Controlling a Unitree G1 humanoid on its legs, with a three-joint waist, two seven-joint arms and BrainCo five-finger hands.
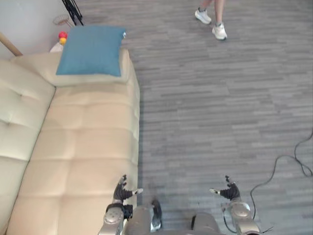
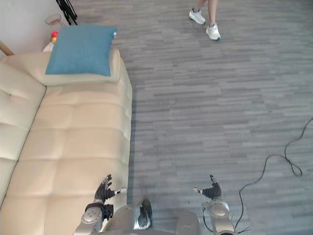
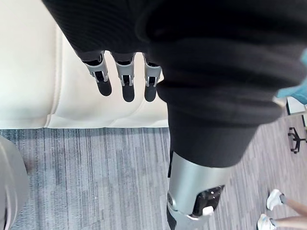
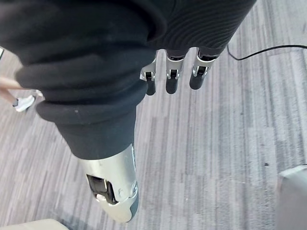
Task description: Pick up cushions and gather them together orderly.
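A blue cushion (image 1: 91,50) lies on top of the cream armrest (image 1: 98,78) at the far end of the cream sofa (image 1: 83,147); both also appear in the right eye view, the blue cushion (image 2: 81,49) above the sofa seat. My left hand (image 1: 123,191) hovers open over the sofa's near front edge, its fingers (image 3: 127,79) straight and holding nothing. My right hand (image 1: 228,191) hangs open over the grey floor, fingers (image 4: 171,74) straight and empty.
A person's legs in white shoes (image 1: 211,23) stand on the grey floor (image 1: 220,107) at the far side. A small toy with red and yellow balls (image 1: 61,38) sits behind the sofa's far end, next to black stand legs (image 1: 72,10).
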